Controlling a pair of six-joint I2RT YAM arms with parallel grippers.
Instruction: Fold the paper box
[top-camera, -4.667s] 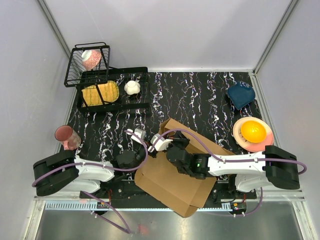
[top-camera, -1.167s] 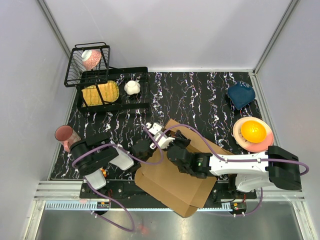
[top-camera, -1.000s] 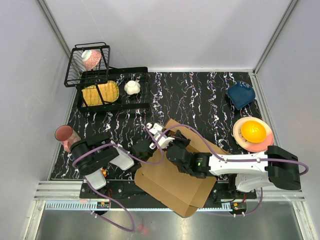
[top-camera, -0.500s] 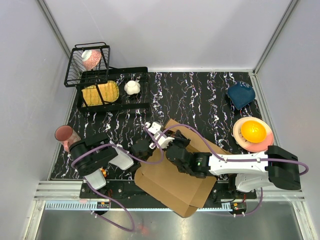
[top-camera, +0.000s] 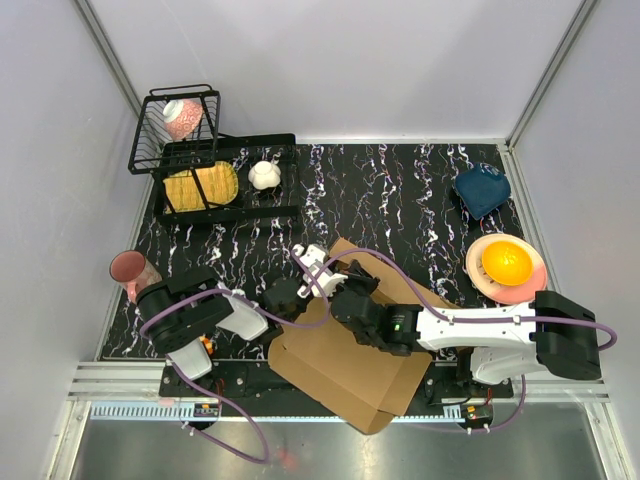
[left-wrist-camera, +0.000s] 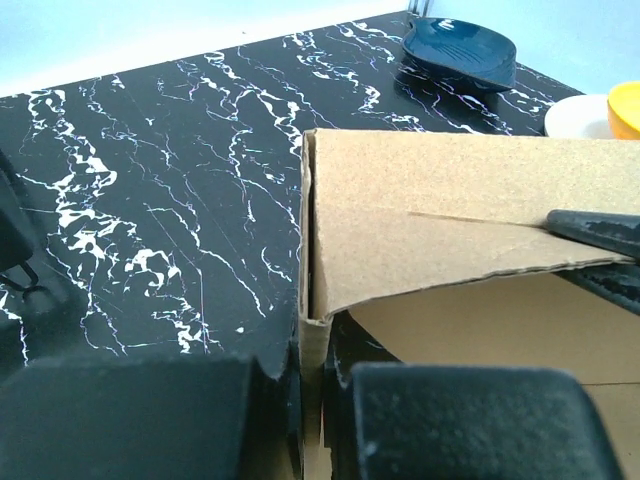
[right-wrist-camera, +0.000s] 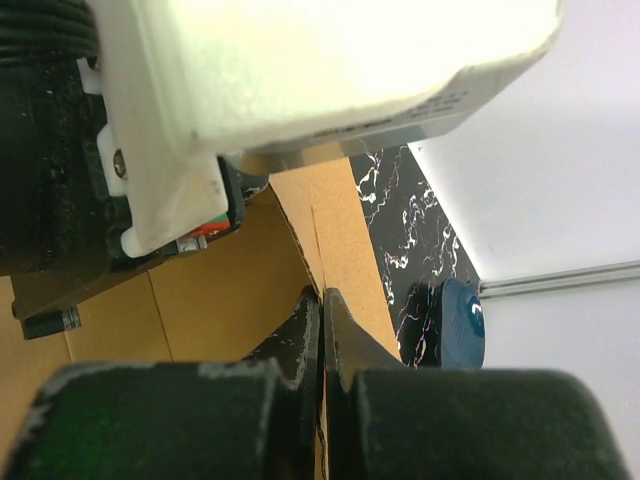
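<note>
— Cardboard first: where does the paper box (top-camera: 335, 365) lie?
— At the near side of the black marbled table (top-camera: 400, 195), between the two arms, its near corner hanging out past the table's edge. Most of the sheet lies flat; at its far left corner a wall stands up.
— And the left gripper (left-wrist-camera: 312, 378)?
— Pressed together on that upright wall. In the left wrist view the cardboard edge runs straight down between the two black fingers (left-wrist-camera: 140, 420), and a flap bends off to the right above them.
— The right gripper (right-wrist-camera: 321, 308)?
— Pinching the same box, on a thin edge of the flap (only the cardboard's thickness sits between its fingers). Its dark fingertip (left-wrist-camera: 600, 232) shows at the right of the left wrist view, on the flap's rim.
— How near are the two?
— Very near: the left gripper's white housing fills the top of the right wrist view.
— What else is on the table?
— A dark blue dish (top-camera: 482, 190) far right, a plate (top-camera: 476, 272) holding a yellow bowl (top-camera: 506, 260) nearer on the right, a black wire rack (top-camera: 240, 142) far left, a pink cup (top-camera: 133, 270) on the left. None touches the box.
</note>
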